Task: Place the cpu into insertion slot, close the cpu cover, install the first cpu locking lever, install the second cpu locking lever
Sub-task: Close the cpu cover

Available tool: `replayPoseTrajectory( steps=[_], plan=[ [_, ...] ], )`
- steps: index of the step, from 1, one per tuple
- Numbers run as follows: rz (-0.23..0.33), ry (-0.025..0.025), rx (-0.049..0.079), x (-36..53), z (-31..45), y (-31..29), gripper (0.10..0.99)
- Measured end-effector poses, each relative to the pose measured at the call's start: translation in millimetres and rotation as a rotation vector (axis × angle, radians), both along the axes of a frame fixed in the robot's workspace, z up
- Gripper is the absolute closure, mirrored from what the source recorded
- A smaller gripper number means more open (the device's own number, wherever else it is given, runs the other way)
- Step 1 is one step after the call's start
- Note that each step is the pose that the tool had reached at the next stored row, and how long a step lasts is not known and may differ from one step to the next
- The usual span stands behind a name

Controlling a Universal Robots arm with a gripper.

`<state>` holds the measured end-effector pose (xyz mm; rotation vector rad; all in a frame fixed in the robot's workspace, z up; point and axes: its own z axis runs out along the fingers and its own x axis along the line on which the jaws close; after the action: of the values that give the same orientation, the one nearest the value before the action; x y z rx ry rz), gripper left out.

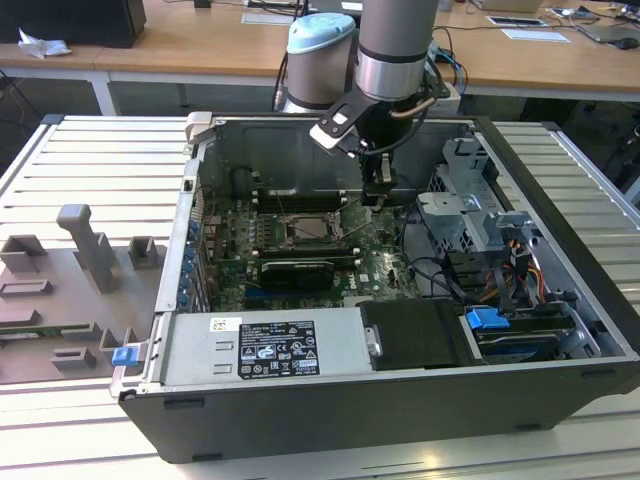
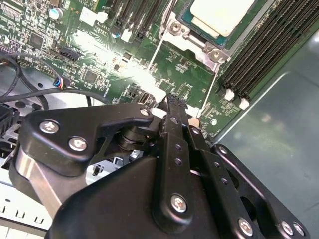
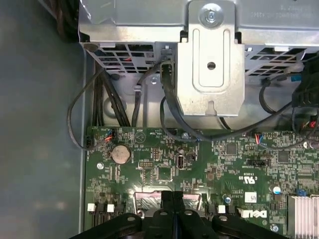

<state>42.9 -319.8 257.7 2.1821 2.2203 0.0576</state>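
Grey arm [image 1: 398, 40], pale-blue joint cap [image 1: 320, 32], black screw-studded pincer [image 2: 172, 103].

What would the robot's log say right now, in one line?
gripper: shut, over board, off to one side of slot | cpu: in slot

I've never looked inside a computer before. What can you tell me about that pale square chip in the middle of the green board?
The cpu is a flat square chip with a pale, matte silvery-grey metal face that steps down to a thin lip at its edge. It lies face up in the insertion slot, whose shiny metal rim surrounds it on the green board. The claw stands to the exterior view's right of it, not touching.
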Motion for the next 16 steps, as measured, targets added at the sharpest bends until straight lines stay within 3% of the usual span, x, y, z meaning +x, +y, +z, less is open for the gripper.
replayPoseTrajectory(
  steps=[5, 12, 16],
  plan=[
    [0.0, 0.0007, 0.0, 8.2, -1.5, 0.2, 0.98],
    [0.0, 0.0011, -0.001, 10.9, -3.5, 0.6, 0.98],
    [0.0, 0.0028, -0.002, 19.0, -3.6, 2.1, 0.98]
  ],
)
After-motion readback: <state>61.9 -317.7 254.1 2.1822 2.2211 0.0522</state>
